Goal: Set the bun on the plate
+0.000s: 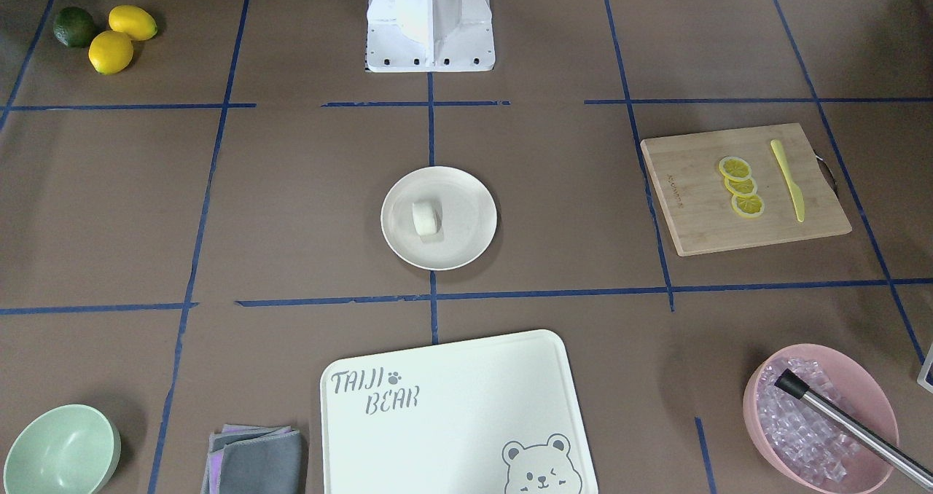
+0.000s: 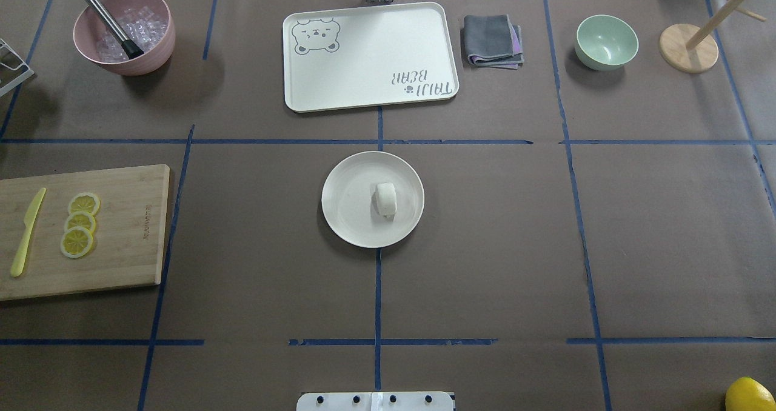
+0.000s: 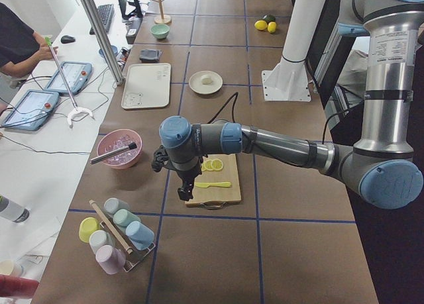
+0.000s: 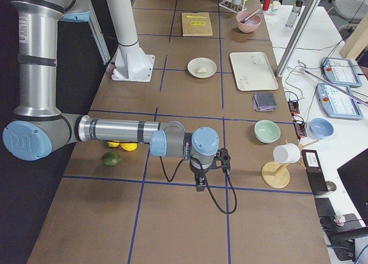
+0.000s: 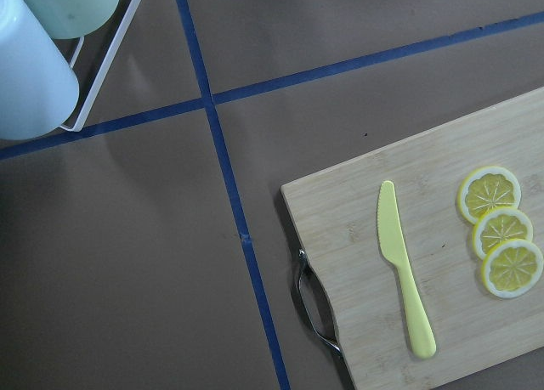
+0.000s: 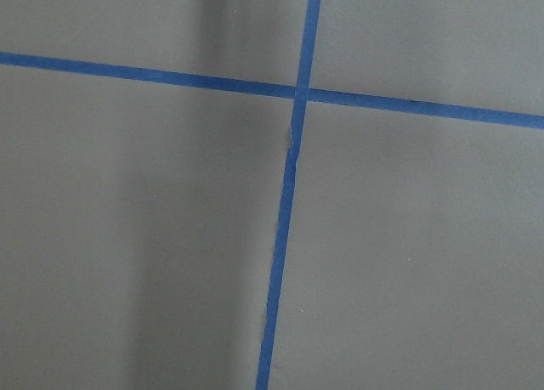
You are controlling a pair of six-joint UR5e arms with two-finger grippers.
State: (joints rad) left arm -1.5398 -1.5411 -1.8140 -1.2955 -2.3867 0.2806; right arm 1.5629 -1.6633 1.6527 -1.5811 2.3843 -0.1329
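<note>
White bun on plate | left tool, right tool pointing down | both empty, cannot tell if open or closed

Robotics lab, no question; 2 grey industrial arms, the left arm and the right arm, stretch low over the table beside a white pedestal with bolt holes along its base; brown paper covers the top and blue tape rules it into a grid; 2 teach pendants lie on the white side bench, a person at them; the plate, tray and cutting board sit well apart across the squares, kitchenware with no kitchen round it.
</note>
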